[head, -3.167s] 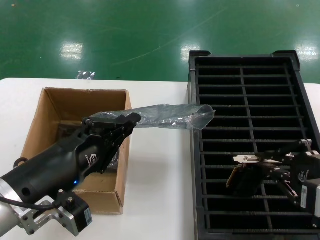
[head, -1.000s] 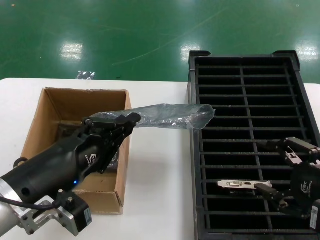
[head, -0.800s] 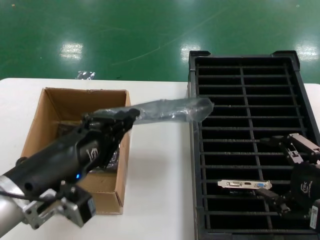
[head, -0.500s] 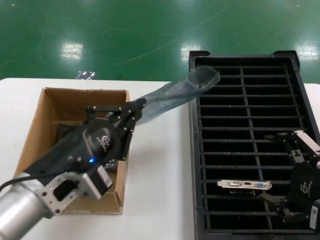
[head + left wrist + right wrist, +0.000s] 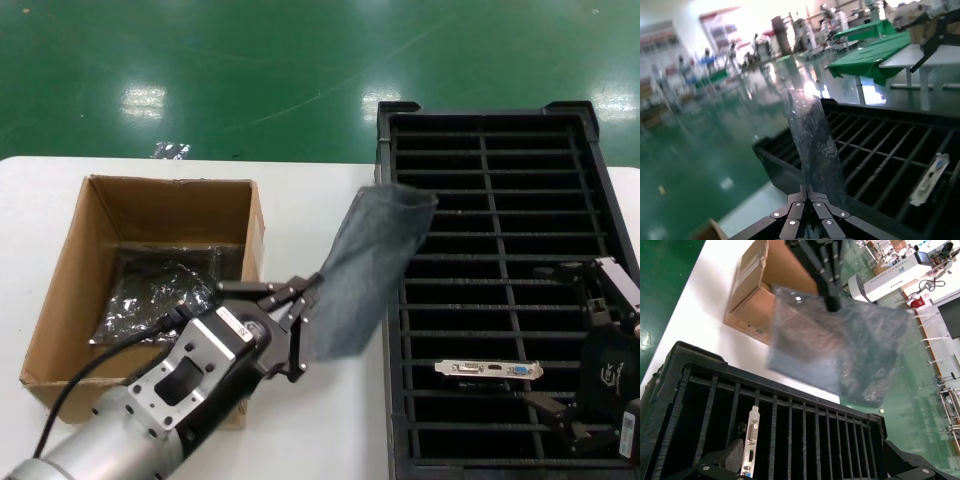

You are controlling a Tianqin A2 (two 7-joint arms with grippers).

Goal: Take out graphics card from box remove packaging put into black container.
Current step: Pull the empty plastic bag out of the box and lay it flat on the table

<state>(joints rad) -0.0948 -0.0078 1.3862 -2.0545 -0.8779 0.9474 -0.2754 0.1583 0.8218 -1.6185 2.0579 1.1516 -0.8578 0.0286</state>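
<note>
Between box (image 5: pixel 150 290) and tray (image 5: pixel 500 250), at about 6 o'clock on the table (image 5: pixel 310 190): left gripper (image 5: pixel 300 322) clamped on the empty bag (image 5: pixel 362 270), which stands up toward 1 o'clock. Card (image 5: pixel 490 369) resting in a tray slot around 4 o'clock, bracket up. Just right of it, right gripper (image 5: pixel 590 345), spread wide, holding nothing.

1. I see the graphics card (image 5: pixel 490 368) seated in a slot of the black container (image 5: pixel 600 190), left column, near end, its silver bracket facing up with the blue port showing.
2. The packaging (image 5: pixel 365 268) is empty, grey and crinkly, and I note it held up over the table between the box (image 5: pixel 60 285) and the container.
3. The box sits left, open-topped; a dark shiny bag lies inside.
</note>
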